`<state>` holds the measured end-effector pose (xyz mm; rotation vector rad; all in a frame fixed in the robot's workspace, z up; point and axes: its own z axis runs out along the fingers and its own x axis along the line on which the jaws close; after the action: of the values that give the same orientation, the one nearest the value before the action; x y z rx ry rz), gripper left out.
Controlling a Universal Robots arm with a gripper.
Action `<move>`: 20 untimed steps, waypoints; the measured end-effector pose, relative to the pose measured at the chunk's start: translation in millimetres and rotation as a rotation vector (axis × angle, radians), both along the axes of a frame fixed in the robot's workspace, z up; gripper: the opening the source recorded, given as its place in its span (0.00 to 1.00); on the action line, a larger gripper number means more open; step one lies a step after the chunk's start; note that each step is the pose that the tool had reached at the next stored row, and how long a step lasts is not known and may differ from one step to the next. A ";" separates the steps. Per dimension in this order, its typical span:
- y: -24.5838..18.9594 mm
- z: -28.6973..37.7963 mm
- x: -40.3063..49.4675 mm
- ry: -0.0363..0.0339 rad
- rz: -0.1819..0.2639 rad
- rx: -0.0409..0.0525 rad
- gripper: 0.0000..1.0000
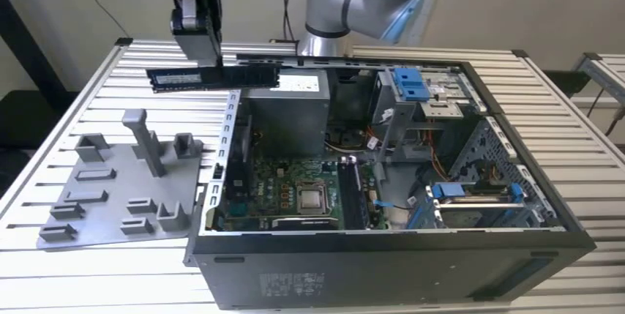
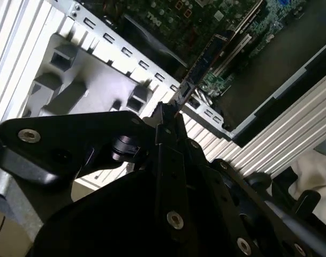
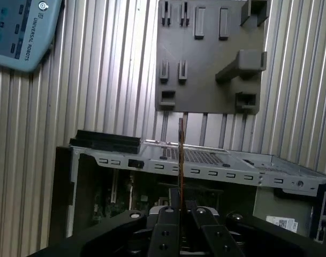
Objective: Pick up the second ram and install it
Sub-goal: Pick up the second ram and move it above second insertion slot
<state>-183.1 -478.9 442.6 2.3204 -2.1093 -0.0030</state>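
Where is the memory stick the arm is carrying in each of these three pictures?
Exterior view: the memory stick hangs level in the end effector, in the air by a corner of the open computer case.
Second wrist view: the memory stick is edge-on, a thin strip reaching over the case wall.
First wrist view: the memory stick is edge-on, a thin line crossing the case wall.
Shared landmark: the grey holder tray.

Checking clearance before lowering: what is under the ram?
The ram, shut in the gripper, hangs over the case's wall rim, tray on one side, motherboard on the other. In both wrist views the gripper covers what lies below its grip.
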 end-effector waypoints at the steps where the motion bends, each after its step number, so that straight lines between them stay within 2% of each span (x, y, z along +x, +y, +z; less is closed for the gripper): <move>1: 0.0 -0.9 4.6 0.0005 0.000 -0.0001 0.14; 20: 0.0 -25.7 90.7 0.0154 0.000 -0.0001 0.14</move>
<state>-92.4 -478.9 416.9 2.3127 -2.1023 -0.0207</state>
